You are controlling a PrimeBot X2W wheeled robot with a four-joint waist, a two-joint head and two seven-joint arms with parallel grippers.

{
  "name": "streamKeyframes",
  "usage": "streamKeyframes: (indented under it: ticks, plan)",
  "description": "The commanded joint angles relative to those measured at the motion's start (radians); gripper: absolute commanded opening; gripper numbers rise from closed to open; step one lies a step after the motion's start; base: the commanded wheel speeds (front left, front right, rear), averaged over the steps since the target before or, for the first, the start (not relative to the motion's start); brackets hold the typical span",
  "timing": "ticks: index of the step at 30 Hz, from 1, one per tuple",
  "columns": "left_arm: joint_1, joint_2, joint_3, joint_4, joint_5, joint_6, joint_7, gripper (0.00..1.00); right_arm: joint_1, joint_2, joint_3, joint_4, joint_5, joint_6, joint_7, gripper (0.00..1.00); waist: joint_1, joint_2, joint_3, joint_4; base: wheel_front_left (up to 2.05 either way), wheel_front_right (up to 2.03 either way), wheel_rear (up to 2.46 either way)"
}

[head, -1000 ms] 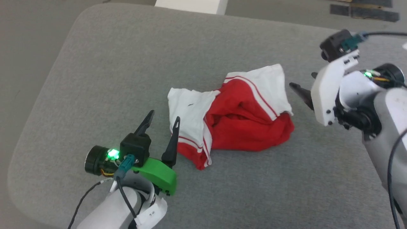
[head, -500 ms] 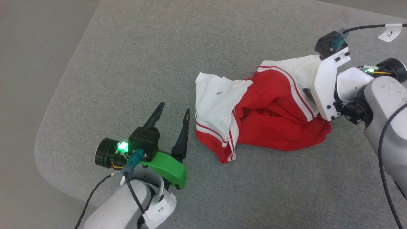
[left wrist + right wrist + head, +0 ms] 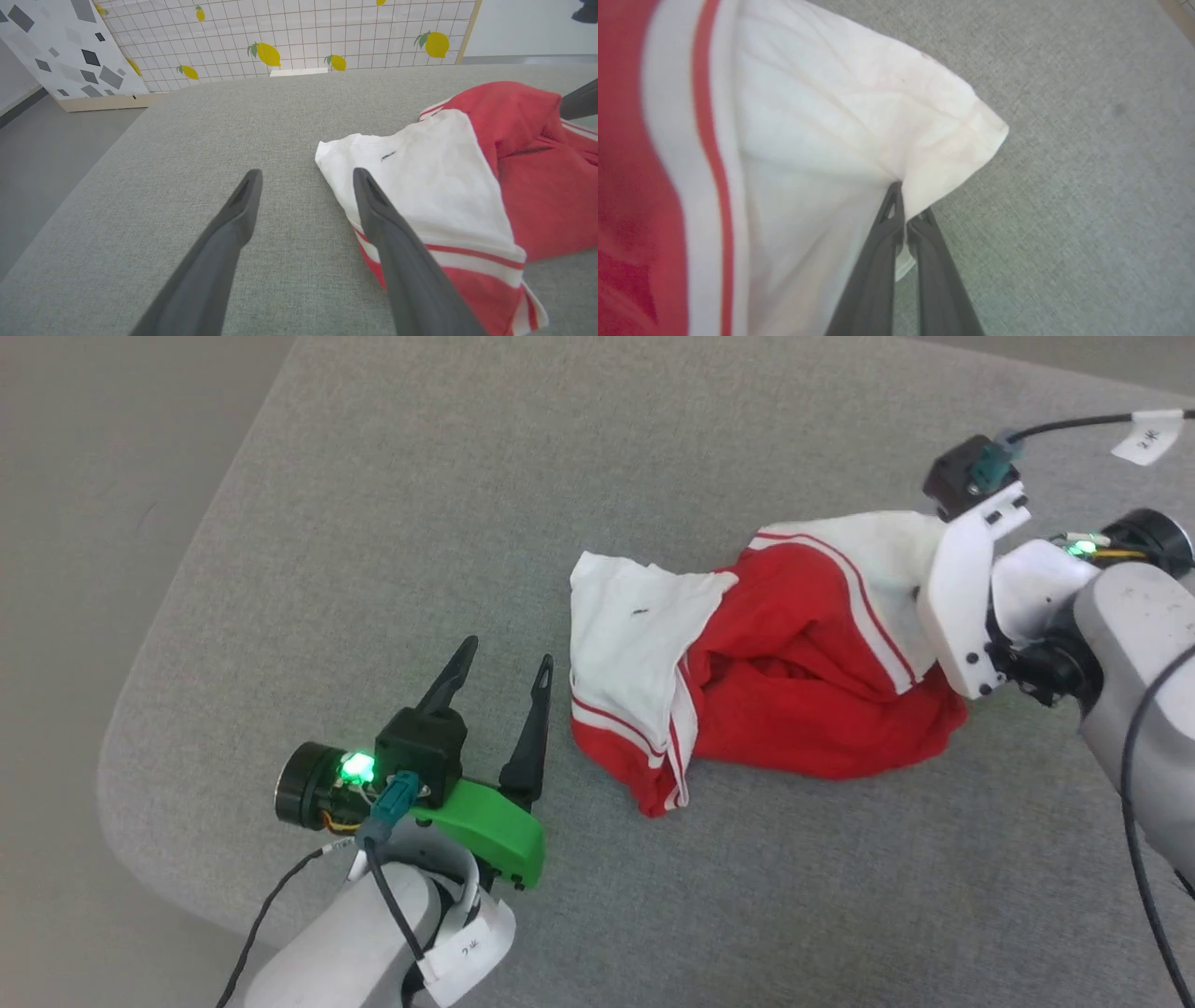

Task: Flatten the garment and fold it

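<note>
One crumpled shirt (image 3: 794, 709) lies right of centre on the grey pad (image 3: 373, 523).
Long axis runs left to right in the head view: a white sleeve at each end, red bunched between, striped trim. Two grippers: right gripper (image 3: 909, 203) pinches the right sleeve; left gripper (image 3: 507, 655) is spread, empty, beside the left sleeve.

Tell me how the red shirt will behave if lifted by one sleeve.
Probably floppy: the garment lies crumpled in soft folds. It would likely hang limp from the white sleeve pinched in the right hand. It seems thin, so probably light.
</note>
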State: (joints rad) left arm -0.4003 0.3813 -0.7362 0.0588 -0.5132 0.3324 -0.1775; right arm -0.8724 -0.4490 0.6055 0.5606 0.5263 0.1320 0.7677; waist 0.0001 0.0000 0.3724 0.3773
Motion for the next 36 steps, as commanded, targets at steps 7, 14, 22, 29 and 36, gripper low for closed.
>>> streamKeyframes:
  ticks: [7,14,22,29,36]
  plan:
    - [0.004,0.026,0.006,0.005,-0.009,0.009,0.018,1.0,0.122,-0.087,0.011,-0.038,0.064,-0.001,-0.04,0.0,-0.0001,0.0,-0.131,-0.085,0.0,0.0,0.0]
    - [0.031,0.048,0.01,-0.015,-0.023,0.022,0.042,1.0,0.266,-0.208,-0.006,-0.143,0.112,-0.001,-0.029,0.0,-0.0001,0.0,-0.212,-0.157,0.0,0.0,0.0]
    - [0.052,0.062,0.012,-0.048,-0.031,0.038,0.053,1.0,0.426,-0.288,-0.107,-0.195,0.116,-0.001,0.004,0.0,-0.0001,0.0,-0.229,-0.202,0.0,0.0,0.0]
    - [0.054,0.072,0.013,-0.064,-0.035,0.042,0.062,1.0,0.483,-0.212,-0.208,-0.21,0.083,-0.001,-0.061,1.0,-0.0001,0.0,-0.222,-0.218,0.0,0.0,0.0]
    - [0.053,0.085,0.024,-0.066,-0.046,0.048,0.067,1.0,0.5,-0.134,-0.37,-0.351,0.105,-0.001,-0.246,1.0,-0.0001,0.0,-0.245,-0.24,0.0,0.0,0.0]
